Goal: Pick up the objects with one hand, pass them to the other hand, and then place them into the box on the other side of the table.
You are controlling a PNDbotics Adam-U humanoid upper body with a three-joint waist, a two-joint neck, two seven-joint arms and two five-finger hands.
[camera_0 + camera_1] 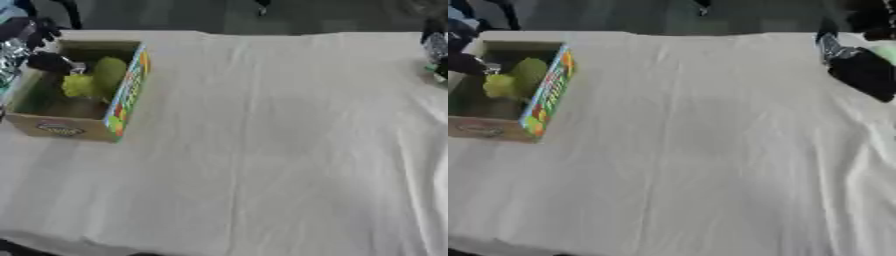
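An open cardboard box [122, 100] with a colourful printed side stands at the table's left, near the far edge. Inside it lie yellow-green rounded objects [96, 77]. My left hand [51, 62], black with silver parts, comes in from the upper left and hangs over the box's far left part, right beside the yellow-green objects. Whether it touches them is unclear. My right hand [859, 72] shows as a dark shape at the table's far right edge, next to something green [885, 50] cut off by the picture's edge.
A white cloth [280, 150] covers the whole table, with wide bare cloth between the box and the right edge. Dark floor and dark furniture legs lie beyond the far edge.
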